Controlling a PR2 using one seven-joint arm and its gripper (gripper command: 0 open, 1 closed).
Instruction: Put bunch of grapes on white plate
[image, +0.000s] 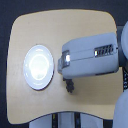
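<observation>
The white plate (38, 67) lies on the wooden table toward the exterior view's left, round and glossy, with nothing on it. The robot's bulky grey-white arm (92, 54) reaches in from the exterior view's right. Its gripper (70, 88) points down at the table just right of the plate's lower edge, a small gap away from the rim. A small dark shape sits at the gripper's tip. The view is too blurred to tell whether that shape is the bunch of grapes or the fingers alone. No grapes show anywhere else, and the arm hides part of the table.
The light wooden table (30, 30) has rounded corners, and its front edge runs along the bottom of the view. Grey parts of the robot's body (120, 107) fill the lower right corner. White floor surrounds the table.
</observation>
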